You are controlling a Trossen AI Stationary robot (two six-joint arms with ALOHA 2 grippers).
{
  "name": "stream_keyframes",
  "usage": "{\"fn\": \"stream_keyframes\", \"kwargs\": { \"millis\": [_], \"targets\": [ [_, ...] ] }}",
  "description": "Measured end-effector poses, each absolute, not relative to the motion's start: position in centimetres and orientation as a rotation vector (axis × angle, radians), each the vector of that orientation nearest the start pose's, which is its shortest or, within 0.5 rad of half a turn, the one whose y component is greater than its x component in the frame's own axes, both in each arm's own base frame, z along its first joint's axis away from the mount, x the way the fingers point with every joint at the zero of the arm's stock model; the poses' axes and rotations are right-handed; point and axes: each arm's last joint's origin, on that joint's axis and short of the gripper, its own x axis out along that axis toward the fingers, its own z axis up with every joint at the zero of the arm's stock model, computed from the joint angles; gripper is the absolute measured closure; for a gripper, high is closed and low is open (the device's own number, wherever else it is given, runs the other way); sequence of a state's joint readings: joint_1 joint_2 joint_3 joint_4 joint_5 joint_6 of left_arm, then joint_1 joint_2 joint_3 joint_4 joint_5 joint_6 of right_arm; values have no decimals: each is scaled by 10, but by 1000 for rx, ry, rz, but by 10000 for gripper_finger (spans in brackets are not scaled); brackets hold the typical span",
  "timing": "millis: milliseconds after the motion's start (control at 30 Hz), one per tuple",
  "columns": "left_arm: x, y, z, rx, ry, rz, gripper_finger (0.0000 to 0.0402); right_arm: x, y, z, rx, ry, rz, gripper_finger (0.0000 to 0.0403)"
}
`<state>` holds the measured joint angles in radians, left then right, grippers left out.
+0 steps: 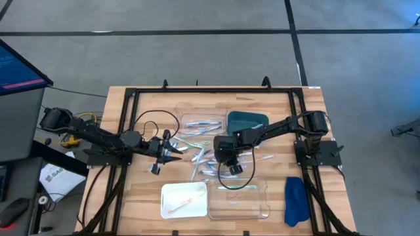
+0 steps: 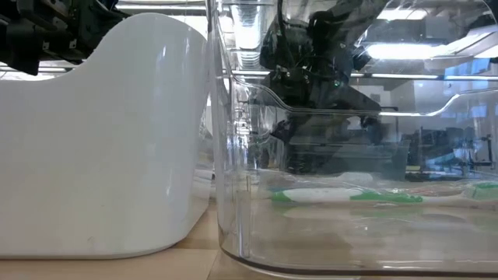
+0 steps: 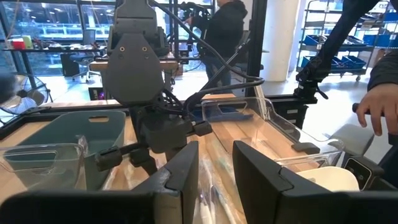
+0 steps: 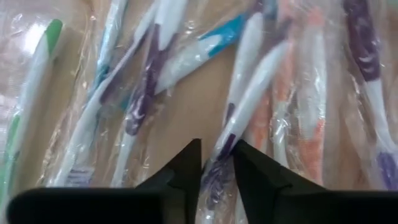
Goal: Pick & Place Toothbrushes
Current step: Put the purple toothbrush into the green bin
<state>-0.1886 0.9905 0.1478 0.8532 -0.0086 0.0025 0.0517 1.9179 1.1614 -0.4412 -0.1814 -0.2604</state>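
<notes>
The left gripper (image 1: pixel 172 152) hovers over the desk (image 1: pixel 131 196) beside the wrapped toothbrushes (image 1: pixel 200 157), its fingers (image 3: pixel 180 177) slightly parted, holding nothing. At the pile's middle, the right gripper (image 4: pixel 216 163) has its fingers around a purple-and-white toothbrush (image 4: pixel 245 106); whether they grip it, I cannot tell.

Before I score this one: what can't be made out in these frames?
- Right wrist view: with the right gripper low over the toothbrushes, the picture edges cut off most of their ends.
- High view: the pile is too small to count.
- Low view: the white tray and clear tray hide the pile.
- Left wrist view: the right arm blocks the pile beyond the left gripper.
</notes>
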Motion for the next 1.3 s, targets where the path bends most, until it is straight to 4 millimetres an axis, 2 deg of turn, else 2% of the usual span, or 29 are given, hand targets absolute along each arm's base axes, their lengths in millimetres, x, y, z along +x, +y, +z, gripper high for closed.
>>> {"fn": "stream_keyframes", "kwargs": {
  "millis": [167, 333, 500, 900, 1067, 1300],
  "targets": [
    [177, -33, 182, 2, -11, -180, 308, 362, 24, 141, -145, 1210, 361, 347],
    [177, -33, 182, 2, -11, -180, 308, 365, 25, 153, -181, 1270, 323, 361],
    [177, -33, 182, 2, -11, -180, 308, 369, 27, 163, -200, 1259, 312, 368],
    [177, -33, 182, 2, -6, -181, 308, 366, 28, 167, -197, 1279, 313, 370],
    [177, -33, 182, 2, -6, -171, 308, 363, 28, 185, -196, 1220, 304, 375],
    [177, -33, 182, 2, -6, -170, 308, 351, 27, 228, -225, 1088, 264, 375]
  ]
}}
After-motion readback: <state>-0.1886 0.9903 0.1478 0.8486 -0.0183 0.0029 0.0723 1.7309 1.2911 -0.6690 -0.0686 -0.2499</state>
